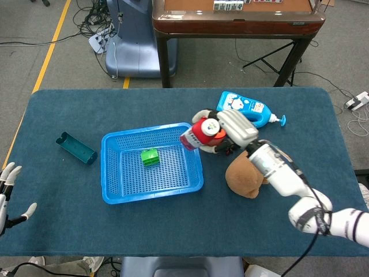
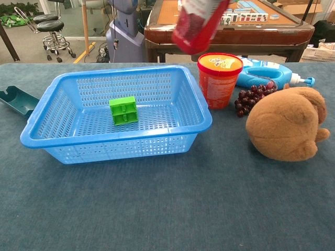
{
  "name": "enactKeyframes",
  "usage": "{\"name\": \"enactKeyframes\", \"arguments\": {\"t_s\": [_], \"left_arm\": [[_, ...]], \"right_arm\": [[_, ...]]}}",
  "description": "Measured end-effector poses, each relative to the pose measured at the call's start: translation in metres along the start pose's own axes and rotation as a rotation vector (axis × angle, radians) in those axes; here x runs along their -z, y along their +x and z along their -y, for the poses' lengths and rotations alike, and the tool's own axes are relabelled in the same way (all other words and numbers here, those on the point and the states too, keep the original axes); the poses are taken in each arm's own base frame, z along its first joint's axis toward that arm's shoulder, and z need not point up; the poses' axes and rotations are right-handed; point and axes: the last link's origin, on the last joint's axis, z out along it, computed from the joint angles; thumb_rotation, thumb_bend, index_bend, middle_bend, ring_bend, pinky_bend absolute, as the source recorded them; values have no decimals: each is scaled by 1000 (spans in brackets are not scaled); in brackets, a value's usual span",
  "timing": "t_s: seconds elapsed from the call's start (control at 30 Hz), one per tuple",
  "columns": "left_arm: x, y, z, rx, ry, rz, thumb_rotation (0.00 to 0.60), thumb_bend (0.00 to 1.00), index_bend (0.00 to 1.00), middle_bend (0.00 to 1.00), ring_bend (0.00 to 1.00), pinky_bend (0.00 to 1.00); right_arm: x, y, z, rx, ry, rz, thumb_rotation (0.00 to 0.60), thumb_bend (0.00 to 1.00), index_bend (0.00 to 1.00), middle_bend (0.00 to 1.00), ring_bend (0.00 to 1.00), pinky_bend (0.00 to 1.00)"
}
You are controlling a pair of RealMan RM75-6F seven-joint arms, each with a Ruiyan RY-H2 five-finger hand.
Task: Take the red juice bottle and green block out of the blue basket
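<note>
My right hand (image 1: 230, 130) grips the red juice bottle (image 1: 199, 134) and holds it tilted in the air over the basket's right rim; the chest view shows only the bottle's (image 2: 198, 25) lower body at the top edge. The green block (image 1: 150, 156) lies on the floor of the blue basket (image 1: 113, 173), near its middle (image 2: 123, 110). My left hand (image 1: 8, 190) hangs open at the far left edge of the head view, off the table's front left corner.
A red tub (image 2: 220, 78) stands right of the basket, with dark grapes (image 2: 250, 98), a blue detergent bottle (image 1: 249, 109) and a brown plush toy (image 2: 285, 123) close by. A teal tray (image 1: 75, 148) lies left of the basket.
</note>
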Motion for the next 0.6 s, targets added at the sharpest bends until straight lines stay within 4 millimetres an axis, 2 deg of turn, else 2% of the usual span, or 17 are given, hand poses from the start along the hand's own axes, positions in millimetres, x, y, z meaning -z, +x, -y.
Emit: {"name": "enactKeyframes", "arguments": {"t_s": [0.1, 0.2, 0.6], "left_arm": [[0, -1, -1, 2, -4, 4, 600, 279, 0, 0, 0, 192], [0, -3, -3, 2, -11, 10, 600, 279, 0, 0, 0, 192], [0, -7, -7, 0, -17, 24, 600, 279, 0, 0, 0, 192]], "right_arm": [[30, 13, -27, 26, -102, -4, 600, 368, 560, 516, 454, 552], [52, 19, -51, 24, -190, -15, 600, 367, 560, 513, 454, 552], [91, 35, -131, 56, -440, -62, 600, 367, 560, 499, 454, 552]]}}
